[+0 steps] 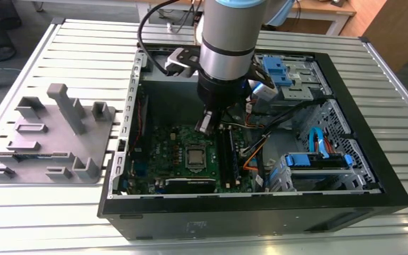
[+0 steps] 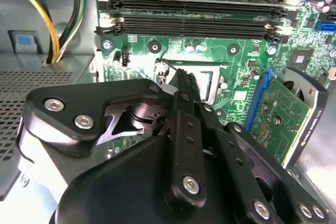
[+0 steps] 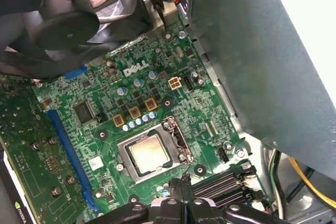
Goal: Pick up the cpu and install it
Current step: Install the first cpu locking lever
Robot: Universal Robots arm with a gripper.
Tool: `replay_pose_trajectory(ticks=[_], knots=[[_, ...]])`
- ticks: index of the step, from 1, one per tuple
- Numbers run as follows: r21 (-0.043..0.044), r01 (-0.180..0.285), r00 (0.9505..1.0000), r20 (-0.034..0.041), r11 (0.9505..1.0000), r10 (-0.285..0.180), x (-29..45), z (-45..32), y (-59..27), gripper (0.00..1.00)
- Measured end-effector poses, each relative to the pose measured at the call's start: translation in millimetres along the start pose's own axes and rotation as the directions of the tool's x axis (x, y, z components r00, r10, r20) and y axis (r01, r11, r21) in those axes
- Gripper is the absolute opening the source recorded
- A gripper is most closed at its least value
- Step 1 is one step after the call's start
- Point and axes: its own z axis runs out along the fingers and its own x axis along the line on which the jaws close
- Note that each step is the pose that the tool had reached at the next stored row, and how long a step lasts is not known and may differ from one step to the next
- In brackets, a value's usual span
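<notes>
The cpu (image 3: pixel 149 153) lies flat in the socket on the green motherboard (image 3: pixel 157 93), its silver top showing. In the exterior view the cpu (image 1: pixel 193 155) sits near the middle of the board inside the open computer case (image 1: pixel 374 175). My gripper (image 1: pixel 205 126) hangs above the board, just behind the socket. In the second wrist view the gripper (image 2: pixel 184 77) has its thin fingers (image 2: pixel 187 90) pressed together with nothing between them, and they cover part of the socket (image 2: pixel 212 80). The first wrist view shows the gripper (image 3: pixel 181 183) tips beside the socket's edge, apart from the cpu.
Black memory slots (image 2: pixel 194 11) run beside the socket. A graphics card (image 2: pixel 278 114) stands on its other side. A case fan (image 3: pixel 63 24), yellow cables (image 2: pixel 42 14) and blue drive bays (image 1: pixel 317 159) crowd the case. A grey fixture plate (image 1: pixel 44 138) lies at the exterior view's left.
</notes>
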Motion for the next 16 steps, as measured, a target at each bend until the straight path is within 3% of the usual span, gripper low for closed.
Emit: replay_pose_trajectory(ticks=[7, 16], knots=[[0.0089, -0.043, 0.9989, -0.018, 0.999, 0.043, -0.1, 5.0, 0.1, 0.11], [0.0143, -0.103, 0.9941, -0.0302, 0.9945, 0.104, -0.3, 10.6, 0.2, 0.11]])
